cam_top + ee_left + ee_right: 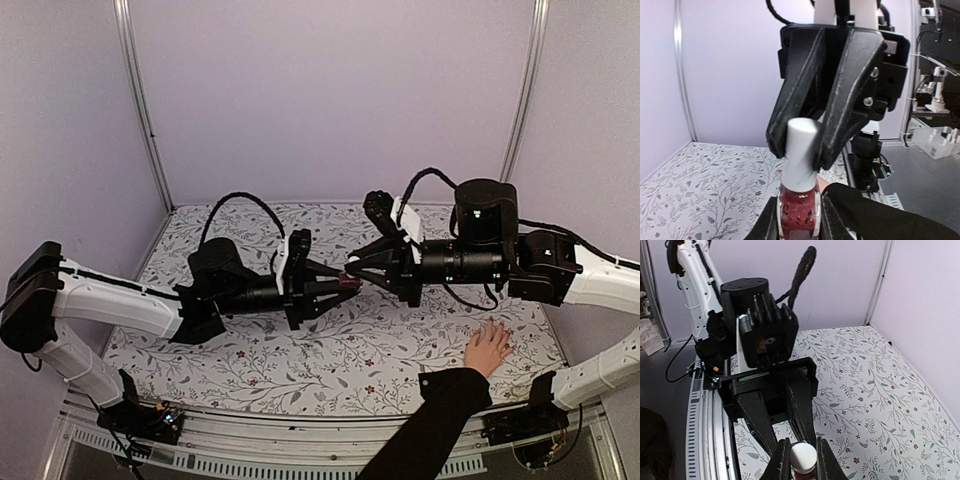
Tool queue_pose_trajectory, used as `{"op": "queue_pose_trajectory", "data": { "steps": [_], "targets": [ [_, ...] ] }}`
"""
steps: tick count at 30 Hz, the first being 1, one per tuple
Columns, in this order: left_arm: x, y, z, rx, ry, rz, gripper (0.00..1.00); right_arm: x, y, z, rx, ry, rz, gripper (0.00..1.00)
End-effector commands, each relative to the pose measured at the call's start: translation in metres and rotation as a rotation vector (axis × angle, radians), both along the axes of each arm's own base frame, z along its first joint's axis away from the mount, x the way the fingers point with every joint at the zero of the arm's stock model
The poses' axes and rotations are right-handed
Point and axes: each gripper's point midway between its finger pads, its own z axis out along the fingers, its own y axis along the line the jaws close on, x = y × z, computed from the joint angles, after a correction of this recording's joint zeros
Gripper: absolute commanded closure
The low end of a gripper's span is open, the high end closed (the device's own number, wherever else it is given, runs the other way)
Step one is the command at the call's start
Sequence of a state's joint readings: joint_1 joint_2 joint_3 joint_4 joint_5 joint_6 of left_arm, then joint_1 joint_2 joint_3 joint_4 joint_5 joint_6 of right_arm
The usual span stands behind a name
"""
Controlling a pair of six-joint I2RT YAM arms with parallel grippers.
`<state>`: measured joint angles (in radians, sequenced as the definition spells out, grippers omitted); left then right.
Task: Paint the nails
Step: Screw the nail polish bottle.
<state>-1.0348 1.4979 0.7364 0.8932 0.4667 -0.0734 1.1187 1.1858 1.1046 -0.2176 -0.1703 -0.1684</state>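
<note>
While the left gripper clamps the dark-red bottle and the right gripper pinches its white cap, cap apparently still seated: opening stage, painting likely unstarted. Nails: on hand, flat on bench, well apart from bottle; too small to check for polish.

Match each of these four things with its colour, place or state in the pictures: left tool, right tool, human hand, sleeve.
Column A:
1. left tool
2. right tool
3. human hand
4. sleeve

Column B:
a. black
b. shut on the white cap
c. lying on the floral table
d. shut on the dark-red bottle

Pairs: 1-d, 2-b, 3-c, 4-a.
</note>
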Motion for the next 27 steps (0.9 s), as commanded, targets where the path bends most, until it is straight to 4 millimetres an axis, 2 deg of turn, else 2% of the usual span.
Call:
{"op": "queue_pose_trajectory", "data": {
  "steps": [1,4,6,13,16,19,23,25,27],
  "targets": [
    [0.041,0.014,0.038,-0.145,-0.054,0.249,1.00,0.026,0.009,-0.044,-0.088,0.067,-0.149,1.00],
    [0.058,0.016,0.036,-0.164,-0.046,0.352,1.00,0.047,0.012,-0.052,-0.083,0.073,-0.256,1.00],
    [0.067,0.014,0.033,-0.157,-0.056,0.420,1.00,0.055,0.015,-0.051,-0.052,0.088,-0.305,1.00],
    [0.079,0.014,0.029,-0.192,-0.050,0.537,1.00,0.080,0.016,-0.052,0.047,0.161,-0.439,1.00],
    [0.079,0.012,0.024,-0.183,-0.048,0.529,1.00,0.081,0.015,-0.057,0.044,0.171,-0.446,1.00],
    [0.077,0.015,0.019,-0.163,-0.049,0.514,1.00,0.078,0.014,-0.055,0.045,0.169,-0.432,0.95],
    [0.071,0.013,0.015,-0.120,-0.051,0.457,1.00,0.074,0.008,-0.037,0.098,0.131,-0.415,0.87],
    [0.061,0.008,0.012,-0.100,-0.058,0.393,1.00,0.071,0.004,-0.027,0.115,0.113,-0.406,0.84],
    [0.055,0.006,0.011,-0.087,-0.061,0.348,1.00,0.066,0.001,-0.018,0.128,0.093,-0.382,0.72]
  ]
}}
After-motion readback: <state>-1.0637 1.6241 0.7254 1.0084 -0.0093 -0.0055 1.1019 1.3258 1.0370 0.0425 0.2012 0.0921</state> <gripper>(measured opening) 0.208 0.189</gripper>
